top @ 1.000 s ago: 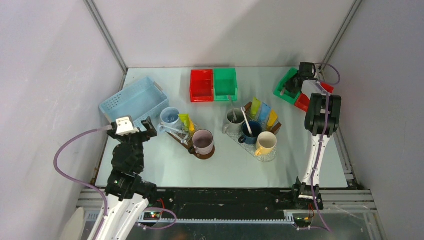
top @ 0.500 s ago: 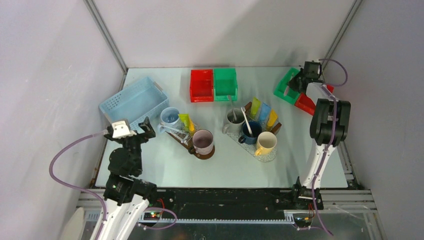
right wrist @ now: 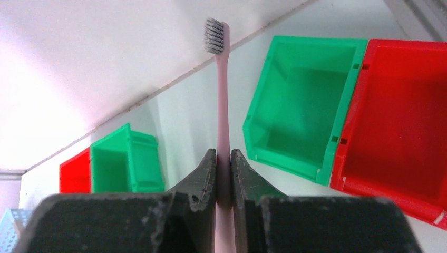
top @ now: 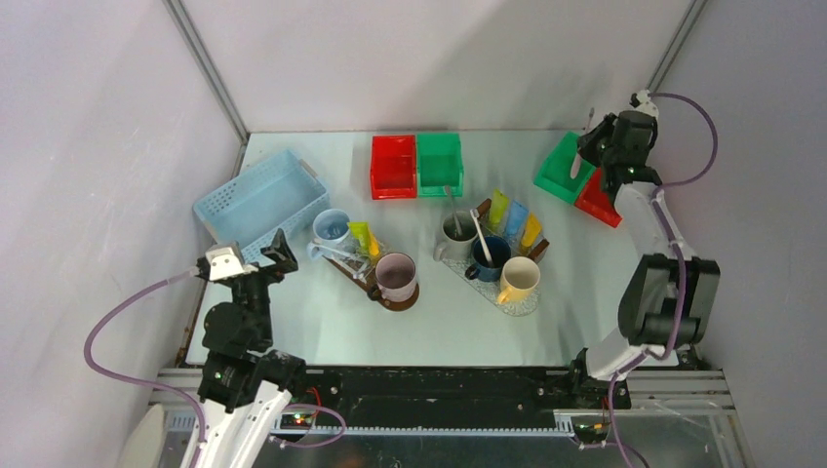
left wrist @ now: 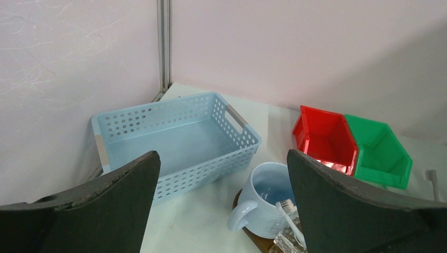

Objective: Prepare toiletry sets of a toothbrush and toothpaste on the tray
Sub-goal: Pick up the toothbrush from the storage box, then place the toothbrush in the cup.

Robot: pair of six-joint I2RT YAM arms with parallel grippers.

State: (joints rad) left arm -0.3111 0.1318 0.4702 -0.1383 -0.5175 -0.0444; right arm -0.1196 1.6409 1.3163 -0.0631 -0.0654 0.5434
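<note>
Toothbrush (right wrist: 222, 105): pink handle pinched between the pressed-together fingers of the right gripper (right wrist: 223, 153) at lower centre of the wrist frame, bristles toward the top edge. Beyond it, at right: green bin (right wrist: 300, 105), then red bin (right wrist: 400, 121). Left gripper (left wrist: 221, 155): jaws spread wide, facing the blue basket (left wrist: 211, 168) at frame centre.

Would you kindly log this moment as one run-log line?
right gripper: shut on pink toothbrush, near far-right green bin | left gripper: open, empty, facing blue basket | status: toothbrush not yet placed
</note>
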